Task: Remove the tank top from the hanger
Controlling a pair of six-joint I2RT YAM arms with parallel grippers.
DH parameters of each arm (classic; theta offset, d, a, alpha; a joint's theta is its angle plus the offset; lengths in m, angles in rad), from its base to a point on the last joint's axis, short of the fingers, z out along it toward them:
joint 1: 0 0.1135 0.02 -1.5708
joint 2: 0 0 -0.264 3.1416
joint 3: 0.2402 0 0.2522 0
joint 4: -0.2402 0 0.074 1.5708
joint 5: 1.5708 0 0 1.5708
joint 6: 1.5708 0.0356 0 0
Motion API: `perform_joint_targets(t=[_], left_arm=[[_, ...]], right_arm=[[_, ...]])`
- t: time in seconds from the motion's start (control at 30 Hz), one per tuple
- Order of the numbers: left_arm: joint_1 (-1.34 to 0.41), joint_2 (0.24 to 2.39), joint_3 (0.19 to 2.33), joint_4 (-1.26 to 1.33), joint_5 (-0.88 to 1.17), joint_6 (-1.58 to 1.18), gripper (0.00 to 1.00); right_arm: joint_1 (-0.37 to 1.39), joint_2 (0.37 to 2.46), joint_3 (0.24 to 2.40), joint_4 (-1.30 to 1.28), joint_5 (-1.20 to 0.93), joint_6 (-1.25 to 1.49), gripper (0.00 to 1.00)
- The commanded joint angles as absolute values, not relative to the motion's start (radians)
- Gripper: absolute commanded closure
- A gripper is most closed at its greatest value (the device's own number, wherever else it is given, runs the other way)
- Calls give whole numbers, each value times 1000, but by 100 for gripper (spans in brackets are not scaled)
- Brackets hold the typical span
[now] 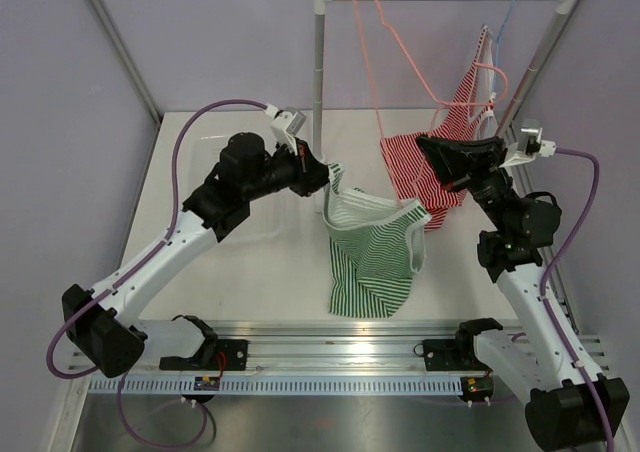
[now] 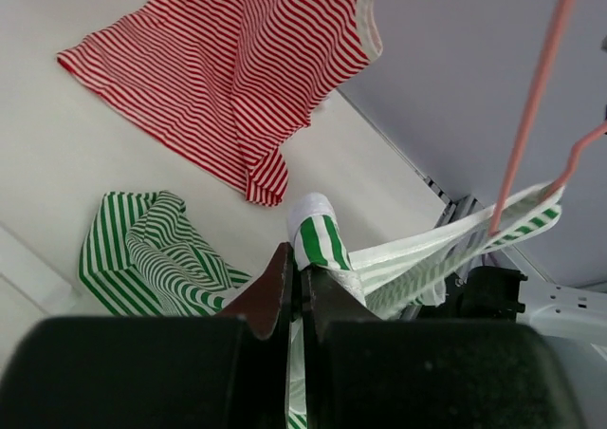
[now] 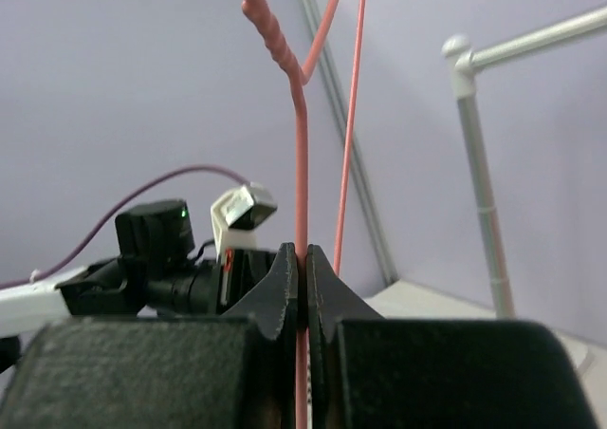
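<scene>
Spreading under everything is the smooth white table (image 1: 250, 272), with a white tubular rack (image 1: 319, 62) standing at its far side. The two black-and-white arms reach in from the near edge and meet over the middle.

The green tank top (image 1: 370, 262), soft knit with thin green and white stripes and white ribbed edging, hangs between the two claws. Its upper part is lifted off the surface and its lower part lies crumpled on the table. One shoulder strap (image 2: 318, 239) is pinched in the left gripper (image 1: 325, 177). The left wrist view shows those fingers (image 2: 275, 291) pressed together on a folded loop of the strap. From there the edging stretches taut toward the right, where it is caught around the thin wire of the pink hanger (image 2: 531, 106).

A red tank top (image 1: 410, 172) with the same fine striping drapes from the rack's right side down onto the table, just behind the green one.

The pink hanger (image 1: 375, 72) is off the rail and runs down as a slim, bent rod. The right gripper (image 1: 425, 147) is clamped on it: in the right wrist view the dark tapered fingers (image 3: 327, 291) squeeze the pink wire (image 3: 302, 163) between them, near the green top's upper edge.

A thin blue hanger (image 1: 505, 22) hangs at the rail's right end.
</scene>
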State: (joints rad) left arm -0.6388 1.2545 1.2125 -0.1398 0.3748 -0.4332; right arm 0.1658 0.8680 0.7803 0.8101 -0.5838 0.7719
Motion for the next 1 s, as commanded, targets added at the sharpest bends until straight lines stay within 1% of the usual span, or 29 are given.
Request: perform_joint_targets(t=[0.0,0.07,0.13,0.17,0.2,0.27,0.37,0.43,0.5,0.57,0.6,0.63,0.7,0.73,0.77,0.8,0.83,0.87,0.9,0.97], left_arm=[[-640,1264,1209,-158,310,-413,100],[-643,1284,1204,-167,301,-414,100],[-647,1295,1198,-167,284,-420,100],[-650,1302,1198,-169,281,-419,100],[-650,1318,1200,-170,279,-425,100],[-652,1333,1204,-172,270,-433,100],[-661,1373,1233,-202,240,-434,100],[-673,1414,1262,-244,215,-417,100],[-681,1442,1296,-291,190,-413,100],[-689,1462,1298,-302,187,-410,100],[-692,1463,1295,-302,184,-411,100],[-698,1463,1293,-301,181,-408,100],[-706,1466,1292,-308,154,-405,100],[-713,1471,1293,-319,150,-403,100],[-718,1476,1296,-327,140,-403,100],[-722,1480,1302,-337,123,-408,97],[-732,1485,1305,-350,106,-411,96],[-736,1494,1308,-374,72,-414,94],[-739,1496,1313,-385,57,-420,86],[-745,1502,1325,-425,19,-426,77]], right_arm=[[173,830,770,1095,-381,689,100],[173,802,746,1072,-300,619,100],[172,778,730,1043,-279,559,100],[173,761,689,1067,-261,514,100],[173,756,614,1192,-243,497,100],[173,768,573,1297,-244,503,100],[173,752,580,1238,-331,453,100],[175,746,566,1267,-321,448,100],[173,732,558,1250,-260,459,100],[173,672,639,971,-218,457,100],[173,649,693,643,-212,445,100],[172,638,815,488,-209,424,100],[173,653,924,233,-219,384,100],[173,672,1009,45,-242,341,100],[172,683,1043,-45,-251,325,100],[173,690,1077,-114,-256,315,100],[173,709,1107,-237,-255,293,100],[173,719,1162,-288,-238,293,100],[173,729,1192,-380,-223,293,100],[173,776,1286,-475,-206,287,100]])
